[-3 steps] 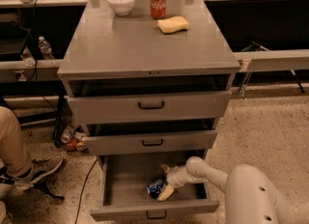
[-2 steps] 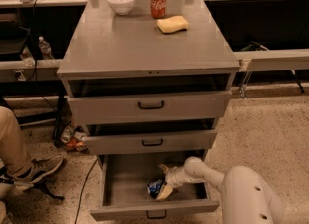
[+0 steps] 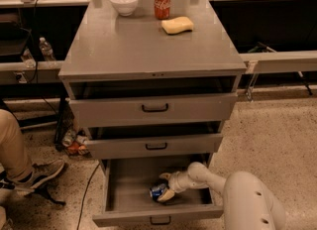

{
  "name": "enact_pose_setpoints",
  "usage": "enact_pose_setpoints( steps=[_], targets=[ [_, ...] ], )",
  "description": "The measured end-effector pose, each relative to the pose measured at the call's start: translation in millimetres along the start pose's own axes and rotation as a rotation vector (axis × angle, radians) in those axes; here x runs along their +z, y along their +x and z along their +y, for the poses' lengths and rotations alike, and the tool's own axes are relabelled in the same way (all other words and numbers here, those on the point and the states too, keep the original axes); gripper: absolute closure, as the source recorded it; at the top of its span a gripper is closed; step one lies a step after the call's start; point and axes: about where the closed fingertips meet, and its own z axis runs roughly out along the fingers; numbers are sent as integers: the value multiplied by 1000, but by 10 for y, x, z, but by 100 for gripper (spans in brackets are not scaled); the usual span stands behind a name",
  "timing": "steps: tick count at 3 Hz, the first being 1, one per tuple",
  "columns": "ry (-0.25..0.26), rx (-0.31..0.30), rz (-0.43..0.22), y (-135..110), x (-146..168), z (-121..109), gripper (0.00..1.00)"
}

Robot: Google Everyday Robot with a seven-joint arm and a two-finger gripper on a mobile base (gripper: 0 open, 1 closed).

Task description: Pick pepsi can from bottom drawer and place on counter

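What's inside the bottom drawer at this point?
The pepsi can sits on the bottom drawer floor, with the claw right at it. The drawer's back part is hidden under the middle drawer.

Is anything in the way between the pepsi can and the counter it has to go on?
The claw is right at the pepsi can in the bottom drawer. Higher up, the middle drawer front juts out slightly. On the counter, the bowl, red can and sponge sit at the far end.
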Motion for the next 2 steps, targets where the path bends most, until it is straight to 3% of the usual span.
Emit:
enact_pose_setpoints(
  steps=[2],
  targets=[
    [58, -29, 2, -113, -258, -48, 95]
  ],
)
